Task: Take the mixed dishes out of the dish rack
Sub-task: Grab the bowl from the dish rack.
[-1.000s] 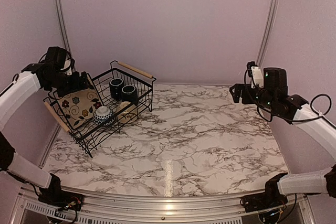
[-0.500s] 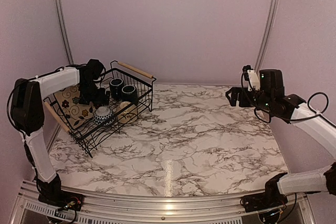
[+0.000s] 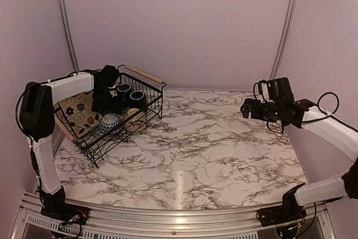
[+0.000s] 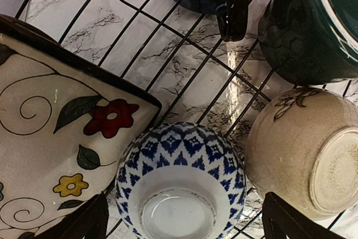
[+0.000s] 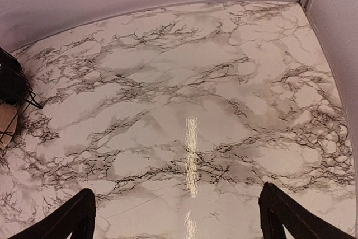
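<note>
Left gripper (image 4: 182, 225) spread wide, empty, above blue patterned bowl (image 4: 180, 180) in dish rack (image 3: 144, 74); flowered plate (image 4: 50, 132) left, beige bowl (image 4: 302, 149) right, mugs (image 4: 313, 20) beyond; right gripper (image 5: 176, 216) likewise spread, empty.

Inside the dish rack (image 3: 128, 132), passage is blocked by the square plate (image 4: 50, 138), blue patterned bowl (image 4: 182, 177), beige bowl (image 4: 302, 155) and two mugs (image 4: 313, 26) packed close together, whereas wide bare room is left on the marble table (image 5: 184, 110) beside it.

dish rack (image 3: 144, 74) far-left on table (image 3: 224, 144); inside: plate (image 4: 50, 155) left | bowls (image 4: 182, 177) front | mugs (image 4: 313, 26) behind
</note>
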Robot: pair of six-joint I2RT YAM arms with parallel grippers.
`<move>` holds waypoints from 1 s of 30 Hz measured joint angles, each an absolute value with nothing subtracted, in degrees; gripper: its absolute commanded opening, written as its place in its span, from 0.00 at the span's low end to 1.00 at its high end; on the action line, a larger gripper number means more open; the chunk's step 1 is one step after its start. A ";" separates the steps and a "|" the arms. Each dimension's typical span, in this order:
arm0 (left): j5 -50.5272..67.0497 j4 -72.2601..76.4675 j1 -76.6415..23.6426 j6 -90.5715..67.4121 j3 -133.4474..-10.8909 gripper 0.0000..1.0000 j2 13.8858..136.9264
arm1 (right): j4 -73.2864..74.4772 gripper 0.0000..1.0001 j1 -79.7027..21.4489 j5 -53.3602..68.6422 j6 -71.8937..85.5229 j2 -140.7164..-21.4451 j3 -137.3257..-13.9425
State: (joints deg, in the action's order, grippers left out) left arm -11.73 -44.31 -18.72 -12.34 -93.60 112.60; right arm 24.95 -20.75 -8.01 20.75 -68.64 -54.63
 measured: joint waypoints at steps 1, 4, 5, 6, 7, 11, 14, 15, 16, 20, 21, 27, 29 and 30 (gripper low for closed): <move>-12.03 -44.34 -18.70 -12.36 -93.34 0.98 112.60 | 25.06 0.98 -20.75 -7.79 21.17 -68.66 -54.85; -12.84 -44.29 -18.70 -12.36 -91.85 0.99 112.60 | 25.04 0.98 -20.75 -6.94 20.82 -68.66 -55.70; -13.15 -44.27 -18.70 -12.38 -91.39 0.99 112.60 | 24.93 0.99 -20.75 -6.74 20.58 -68.66 -55.79; -13.37 -44.21 -18.70 -12.36 -91.05 0.99 112.60 | 24.91 0.98 -20.75 -6.59 20.25 -68.66 -55.79; -13.65 -44.16 -18.68 -12.36 -90.63 0.99 112.60 | 24.95 0.98 -20.75 -6.39 19.81 -68.66 -55.79; -13.54 -44.03 -18.65 -12.36 -89.69 0.91 112.60 | 24.95 0.98 -20.78 -4.54 18.70 -68.75 -55.79; -13.10 -43.92 -18.65 -12.51 -89.58 0.82 112.60 | 24.95 0.98 -20.78 -3.11 18.20 -68.93 -55.79; -12.99 -43.79 -18.68 -12.38 -89.49 0.79 112.60 | 24.95 0.98 -20.78 -2.81 18.15 -68.99 -55.79; -12.91 -43.75 -18.72 -12.38 -89.47 0.76 112.60 | 24.95 0.99 -20.78 -2.50 18.11 -69.01 -55.79; -13.02 -42.98 -18.74 -12.53 -89.34 0.65 112.46 | 24.95 0.98 -20.78 -1.58 17.98 -68.99 -55.79; -13.02 -42.65 -18.74 -12.53 -89.23 0.63 112.36 | 24.95 0.99 -20.78 -1.52 17.98 -68.99 -55.79; -13.19 -41.80 -18.70 -12.62 -88.84 0.60 111.70 | 24.95 0.99 -20.78 -1.26 18.00 -68.99 -55.79; -13.19 -41.69 -18.70 -12.51 -88.62 0.71 111.53 | 24.95 0.98 -20.78 -1.10 18.02 -68.99 -55.79; -13.15 -41.78 -18.70 -12.62 -88.44 0.73 111.50 | 24.95 0.99 -20.78 -1.06 18.02 -68.99 -55.79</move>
